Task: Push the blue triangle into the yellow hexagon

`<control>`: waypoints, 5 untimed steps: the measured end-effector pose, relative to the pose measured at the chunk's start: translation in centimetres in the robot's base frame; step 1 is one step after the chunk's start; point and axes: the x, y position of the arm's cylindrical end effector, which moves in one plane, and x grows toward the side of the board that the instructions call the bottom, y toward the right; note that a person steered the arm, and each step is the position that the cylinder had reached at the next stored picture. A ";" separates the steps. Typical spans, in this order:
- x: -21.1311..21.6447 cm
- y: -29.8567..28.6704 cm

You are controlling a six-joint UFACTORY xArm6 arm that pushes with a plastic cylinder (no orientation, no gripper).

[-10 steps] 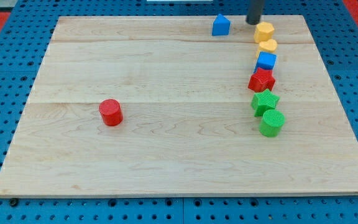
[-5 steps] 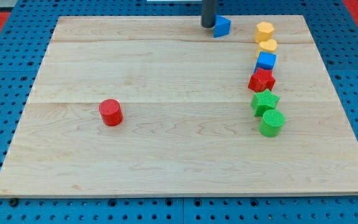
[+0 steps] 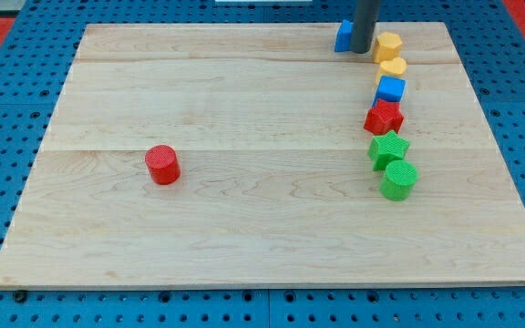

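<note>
Blue triangle (image 3: 343,35) sits partly hidden behind my tip (image 3: 361,51) (no fingers fitted), near yellow hexagon (image 3: 387,46). Approach step: reposition to the triangle's left, then push right.

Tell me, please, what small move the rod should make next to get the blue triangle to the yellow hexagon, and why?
Probably bring my tip round to the view's left of the blue triangle, then push toward the view's right. The tip stands between the triangle and the yellow hexagon, so pushing from here would likely drive the triangle away from it.
</note>
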 end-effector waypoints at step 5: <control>-1.9 -7.5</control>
